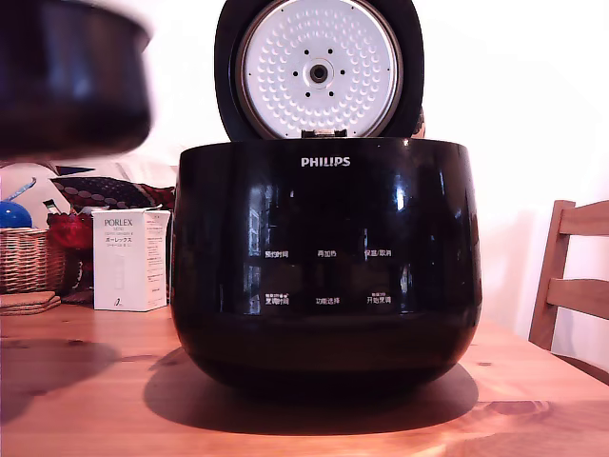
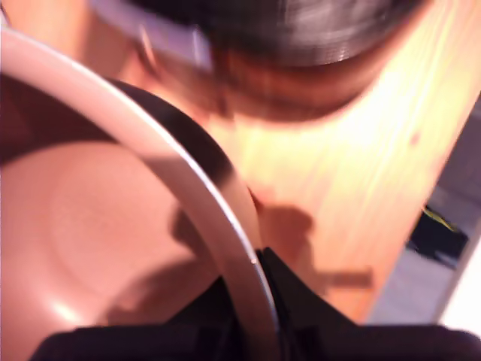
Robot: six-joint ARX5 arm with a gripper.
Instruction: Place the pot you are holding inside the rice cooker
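Observation:
The pot (image 1: 71,76) hangs blurred in the air at the exterior view's upper left, above the table and to the side of the rice cooker (image 1: 325,262). The glossy black PHILIPS cooker stands mid-table with its lid (image 1: 319,67) raised, the dimpled silver plate facing forward. The arm itself does not show in the exterior view. In the wrist view my gripper (image 2: 259,308) is shut on the pot's pale rim (image 2: 188,180), one finger inside and one outside. The pot's inner wall (image 2: 90,241) glows reddish. The cooker (image 2: 301,30) shows there as a dark blur further off.
At the exterior view's left, on the wooden table (image 1: 95,381), stand a white PORLEX box (image 1: 130,259) and a wicker basket (image 1: 29,259). A wooden chair (image 1: 576,276) stands at that view's right. The table's edge (image 2: 406,248) and the floor beyond show in the wrist view.

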